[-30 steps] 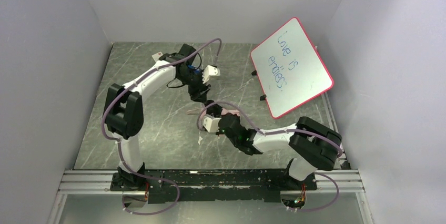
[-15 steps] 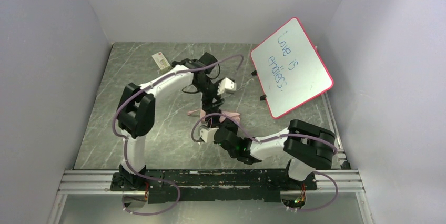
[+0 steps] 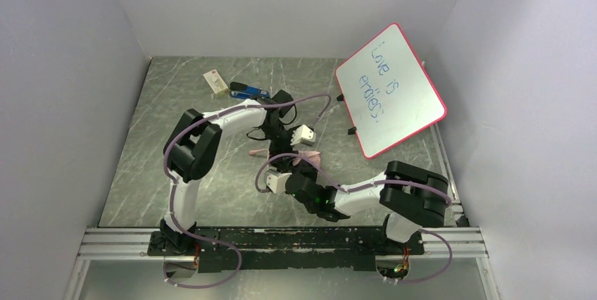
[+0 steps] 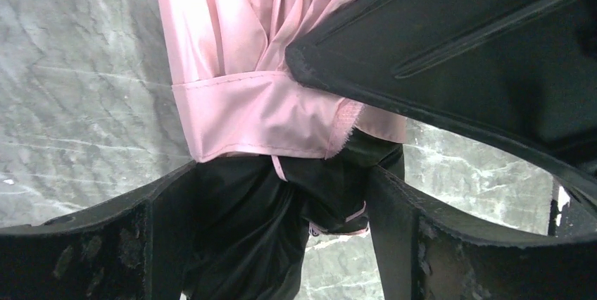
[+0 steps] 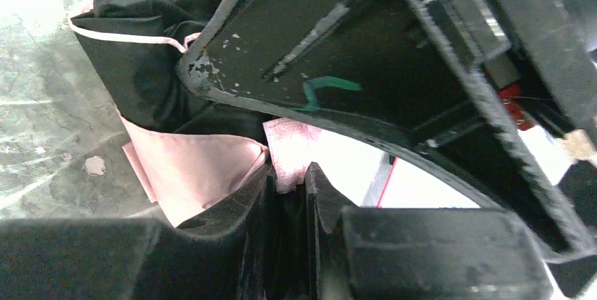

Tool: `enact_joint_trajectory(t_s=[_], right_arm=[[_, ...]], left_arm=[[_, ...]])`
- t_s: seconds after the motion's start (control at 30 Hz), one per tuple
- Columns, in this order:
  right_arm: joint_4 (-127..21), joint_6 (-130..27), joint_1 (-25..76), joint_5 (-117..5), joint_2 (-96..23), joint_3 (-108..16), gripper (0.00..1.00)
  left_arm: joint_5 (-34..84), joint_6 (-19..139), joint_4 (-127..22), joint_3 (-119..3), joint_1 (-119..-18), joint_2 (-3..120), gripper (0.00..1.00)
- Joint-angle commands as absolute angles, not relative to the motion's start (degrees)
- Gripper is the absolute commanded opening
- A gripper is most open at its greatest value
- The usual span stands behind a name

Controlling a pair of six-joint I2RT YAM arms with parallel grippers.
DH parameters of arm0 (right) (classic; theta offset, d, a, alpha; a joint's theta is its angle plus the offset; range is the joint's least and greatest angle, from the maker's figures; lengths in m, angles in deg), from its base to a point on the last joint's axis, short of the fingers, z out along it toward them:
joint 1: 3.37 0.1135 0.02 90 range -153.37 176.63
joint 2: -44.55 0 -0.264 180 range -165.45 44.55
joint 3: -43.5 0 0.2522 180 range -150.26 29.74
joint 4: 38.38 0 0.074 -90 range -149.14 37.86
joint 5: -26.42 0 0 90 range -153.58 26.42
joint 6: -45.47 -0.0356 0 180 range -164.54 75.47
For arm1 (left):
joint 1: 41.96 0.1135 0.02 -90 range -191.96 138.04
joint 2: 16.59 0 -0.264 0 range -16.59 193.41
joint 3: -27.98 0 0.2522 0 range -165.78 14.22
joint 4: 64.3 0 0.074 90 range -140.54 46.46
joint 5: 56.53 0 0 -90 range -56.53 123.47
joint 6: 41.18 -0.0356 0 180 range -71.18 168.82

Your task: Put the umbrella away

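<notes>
- Between the wide-spread fingers of the left tool [image 4: 281, 194] sits the bunched cloth of the umbrella [image 4: 225, 11]. The fingers straddle it rather than squeeze it, so that tool looks open and holds nothing.
- Right beside it, the right tool [image 5: 287, 180] has its fingers nearly together, and it seems to be pinching the fuzzy end of the pink strap [image 5: 285, 146].
- The umbrella lies collapsed on the worktop [image 4: 70, 67] near the middle, caught between the two tools.
- My guess is that the step in hand is binding the folded cloth, since the strap already lies as a flat band around part of the bundle.
- The next move probably calls for the right tool to draw the strap end snug around the bundle and press it onto its fastening patch. The left tool would need to close in to keep the pleats from springing loose.
- The cloth is thin and slippery-looking, pale pink with a stitched hem on one side and glossy black on the other, and it is gathered in soft pleats. The strap end is rough and fibrous.
- Farther out, the worktop is grey and veined like marble, and a pink-framed whiteboard [image 3: 391, 89] leans at the back right.
</notes>
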State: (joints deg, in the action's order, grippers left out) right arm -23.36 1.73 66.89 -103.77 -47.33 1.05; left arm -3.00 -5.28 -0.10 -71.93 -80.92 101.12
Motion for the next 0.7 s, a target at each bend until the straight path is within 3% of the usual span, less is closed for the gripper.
enact_joint_trajectory(t_s=[0.0,0.2,0.33,0.47,0.67], right_arm=[[-25.6,-0.8,67.7,-101.6,-47.7,2.2,0.22],[-24.6,-2.3,67.7,-101.2,-46.4,1.9,0.20],[-24.1,-3.8,67.7,-101.1,-44.3,1.9,0.20],[-25.2,-9.0,67.6,-100.6,-39.2,1.5,0.37],[-29.0,-23.3,66.7,-100.8,-25.8,1.5,0.60]], left_arm=[[-1.5,-6.8,0.4,-69.2,-81.6,104.0,0.80],[1.0,-7.0,2.6,-70.8,-81.7,108.1,0.44],[2.4,-7.2,2.4,-70.0,-81.6,108.9,0.27],[3.9,-6.4,0.6,-68.9,-81.7,108.9,0.11],[5.5,-4.8,-1.3,-69.5,-80.6,110.6,0.06]])
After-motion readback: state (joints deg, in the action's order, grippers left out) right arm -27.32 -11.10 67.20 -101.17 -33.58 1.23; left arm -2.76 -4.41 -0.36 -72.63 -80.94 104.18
